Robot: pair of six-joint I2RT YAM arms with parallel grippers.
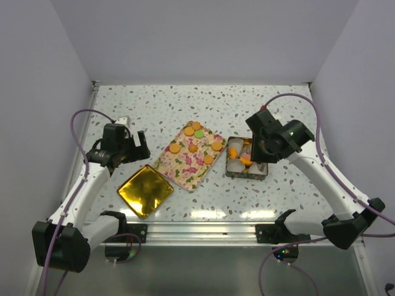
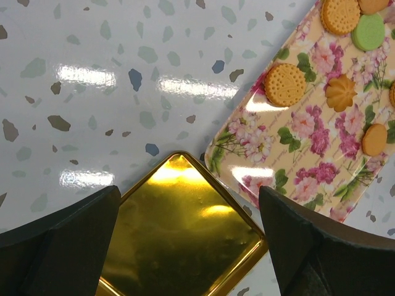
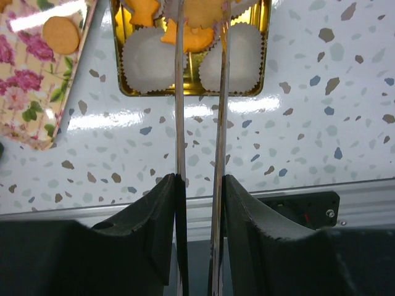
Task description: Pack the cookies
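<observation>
Lying flat: cookies [image 1: 175, 148] on tray [image 1: 185, 168] left of tin [image 1: 245, 175]; right gripper [image 3: 200, 185] half-closed on tongs [image 3: 179, 111] over tin; left gripper [image 2: 188, 197] wide open, empty.

Crowded middle, open far side
Tray [image 1: 179, 166], gold lid [image 1: 145, 191] and tin [image 1: 245, 175] crowd mid-table, narrow lanes between; the table [image 1: 185, 102] beyond lies open, and paper cups [image 3: 151, 61] fill the tin's near end.

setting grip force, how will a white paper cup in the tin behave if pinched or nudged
The paper cup looks thin and pleated, so it would probably crumple rather than hold shape. It seems very light, so a nudge likely slides it on the shiny gold floor of the tin.
</observation>
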